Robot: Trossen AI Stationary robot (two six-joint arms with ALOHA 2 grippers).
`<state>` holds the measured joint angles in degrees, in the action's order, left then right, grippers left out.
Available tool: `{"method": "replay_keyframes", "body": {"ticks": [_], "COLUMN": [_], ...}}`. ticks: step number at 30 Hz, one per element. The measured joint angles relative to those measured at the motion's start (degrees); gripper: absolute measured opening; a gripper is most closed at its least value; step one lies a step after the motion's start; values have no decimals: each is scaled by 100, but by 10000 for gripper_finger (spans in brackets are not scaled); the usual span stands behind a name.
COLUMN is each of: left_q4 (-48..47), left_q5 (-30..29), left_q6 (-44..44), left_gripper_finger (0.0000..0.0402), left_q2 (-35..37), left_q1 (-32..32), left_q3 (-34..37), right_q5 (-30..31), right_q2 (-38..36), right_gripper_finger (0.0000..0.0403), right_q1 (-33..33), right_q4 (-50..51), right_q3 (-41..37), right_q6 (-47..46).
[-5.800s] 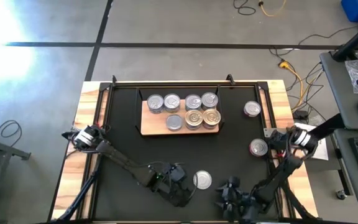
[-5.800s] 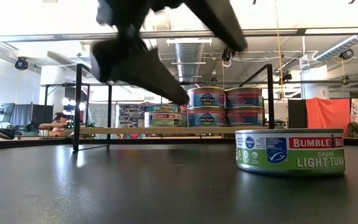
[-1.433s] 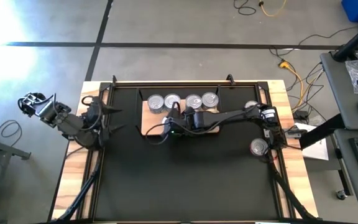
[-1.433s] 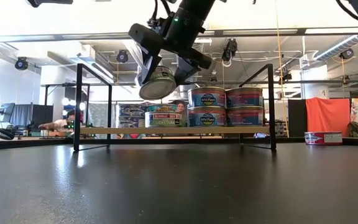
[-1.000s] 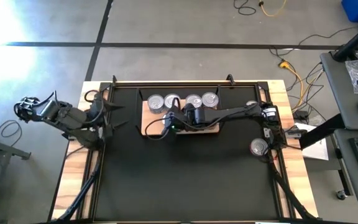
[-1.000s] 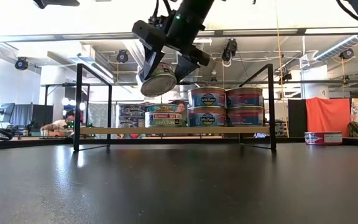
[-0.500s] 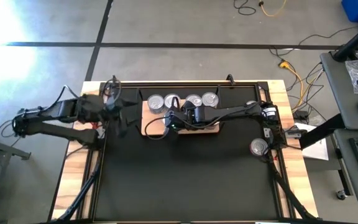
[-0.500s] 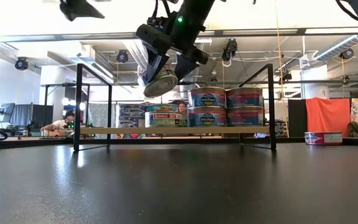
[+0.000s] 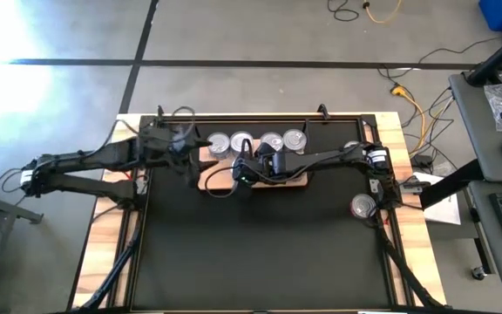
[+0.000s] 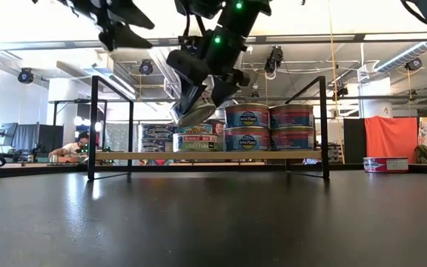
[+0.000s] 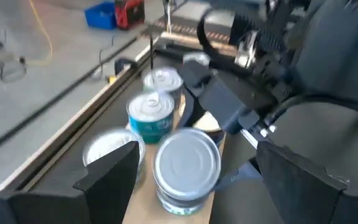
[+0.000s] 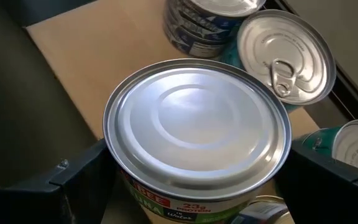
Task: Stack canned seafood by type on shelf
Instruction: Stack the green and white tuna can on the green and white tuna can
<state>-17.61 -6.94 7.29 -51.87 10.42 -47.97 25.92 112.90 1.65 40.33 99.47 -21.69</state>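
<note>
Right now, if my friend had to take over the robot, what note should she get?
Right gripper: shut on a can, tilted, just above the green-label can on the shelf.
Left gripper: open, empty, above the shelf's left end.
Done: several cans on the shelf, two stacks two high.
Left: set the held can down; two cans wait on the mat's right edge.

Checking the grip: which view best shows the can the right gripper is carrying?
The right wrist view: the carried can fills it between both fingers. The low view shows it tilted above the shelf. From above, the right gripper hides it.
</note>
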Motion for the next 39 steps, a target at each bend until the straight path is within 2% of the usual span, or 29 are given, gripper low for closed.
{"method": "replay_keyframes", "body": {"ticks": [6,10,17,24,28,32,35,39], "left_q4": [-16,-8,113,233,313,318,337,487], "left_q5": [5,79,1091,1078,822,787,870,1453], "left_q6": [60,-239,-921,-1123,-1073,-885,-835,-897], "left_gripper_finger": [309,309,309,309,300,247,180,72], "left_q2": [-609,-953,-1400,-1914,-2221,-2403,-2463,-2499], "left_q1": [203,329,511,604,657,763,870,1022], "left_q3": [-254,-377,-382,-387,-389,-389,-389,-388], "right_q5": [-99,-253,-240,-213,-215,-234,-234,-240], "right_q2": [2,2,83,87,87,87,87,87], "right_gripper_finger": [365,365,365,365,365,365,365,365], "right_q1": [102,103,98,98,98,98,100,103], "right_q4": [-118,-234,-248,-242,-231,-231,-233,-249], "right_q3": [-3,-11,-165,-228,-237,-237,-239,-239], "right_q6": [-135,-431,-508,-530,-470,-470,-470,-470]}}
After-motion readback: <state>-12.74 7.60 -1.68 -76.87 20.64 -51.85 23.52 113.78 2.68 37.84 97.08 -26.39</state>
